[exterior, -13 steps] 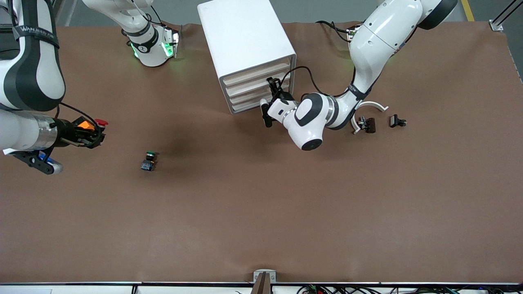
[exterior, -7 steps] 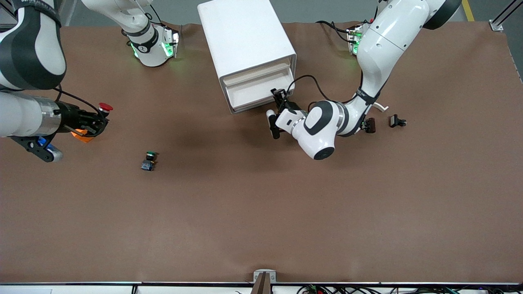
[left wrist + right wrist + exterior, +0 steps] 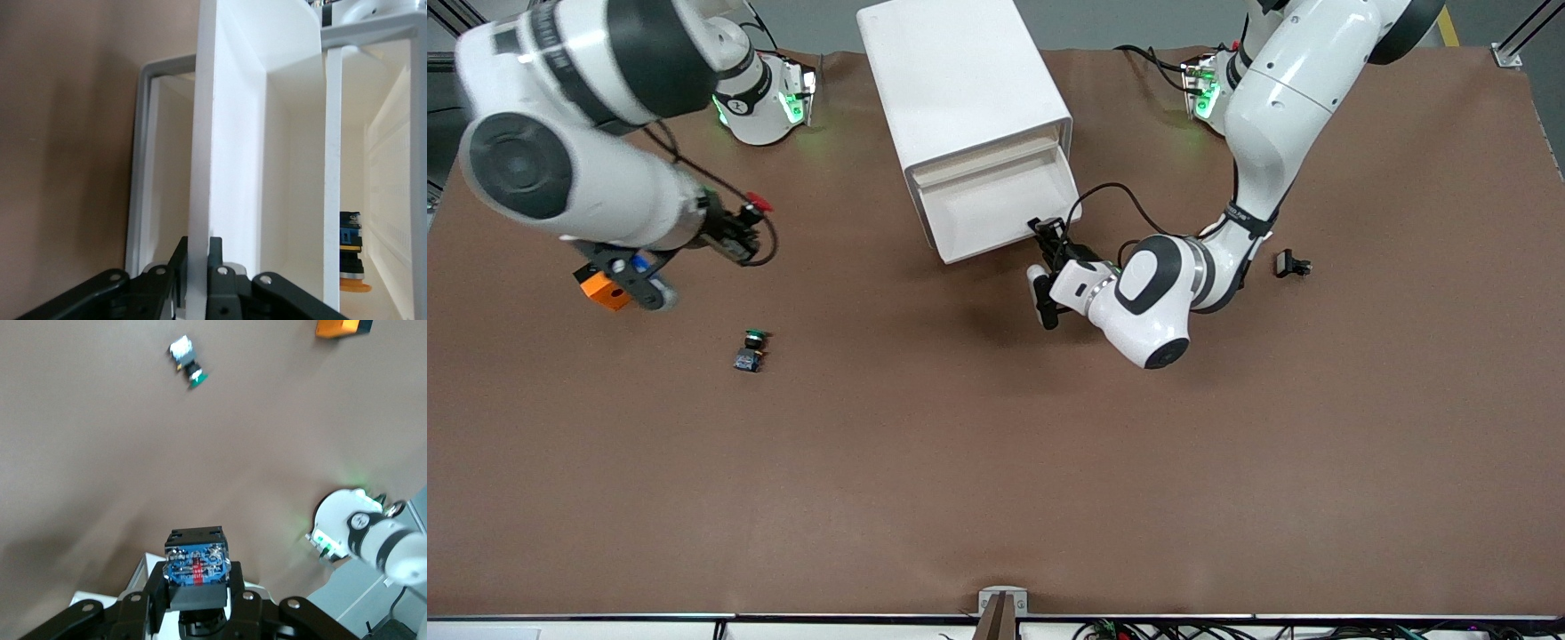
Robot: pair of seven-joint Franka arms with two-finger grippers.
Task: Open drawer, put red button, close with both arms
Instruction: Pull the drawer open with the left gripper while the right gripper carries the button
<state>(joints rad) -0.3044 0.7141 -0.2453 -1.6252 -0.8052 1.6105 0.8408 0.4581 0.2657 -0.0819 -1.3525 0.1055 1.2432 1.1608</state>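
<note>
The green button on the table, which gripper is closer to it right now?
Right. The right gripper, holding the red button, is up beside the green button; the left gripper grips the drawer front.

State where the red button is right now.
The red button is off the table, held in the right gripper, which is shut on it. In the front view it hangs over bare table between the right arm's base and the green button.
</note>
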